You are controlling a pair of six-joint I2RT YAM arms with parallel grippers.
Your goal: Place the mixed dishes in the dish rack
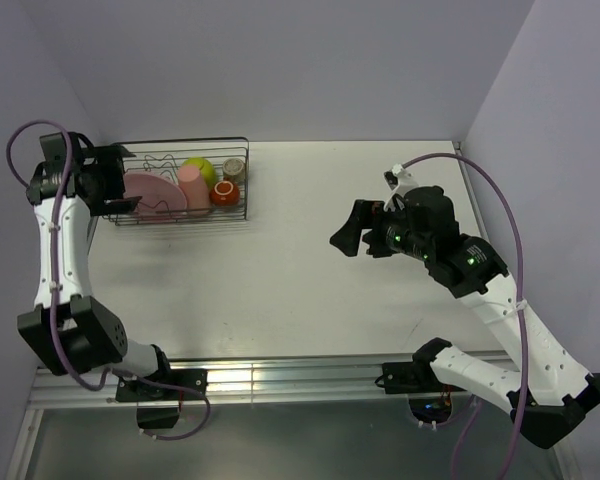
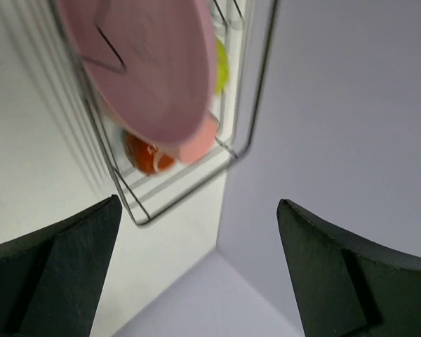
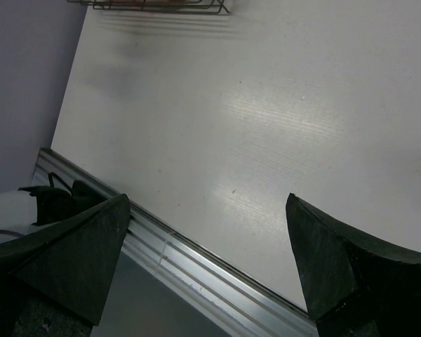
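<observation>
Okay, the pink plate [image 1: 145, 190] and 4 other dishes [image 1: 202, 170] sit in the dish rack [image 1: 180, 222] at upper left, so loading looks done; my left gripper [image 2: 198, 207] and right gripper [image 3: 208, 200] both gape empty, so next I'd pull clear.

**Top view.** You see a dark wire rack [image 1: 180, 225] with wavy dividers on a white table [image 1: 310, 290], against pale lilac walls [image 1: 280, 60]. In the rack you find:

- a pink plate [image 1: 145, 190]
- a salmon cup [image 1: 192, 188]
- a lime-green bowl [image 1: 202, 168]
- an orange-red mug [image 1: 224, 193]
- a beige-grey cup [image 1: 234, 168]

Your arms [image 1: 58, 240] are white with black joints and carry purple cables [image 1: 500, 200]. Small green lights [image 1: 395, 238] dot the right one. The rail [image 1: 300, 380] is silver.

**Wrist views.** Your fingers [image 2: 56, 274] are matte black.
</observation>
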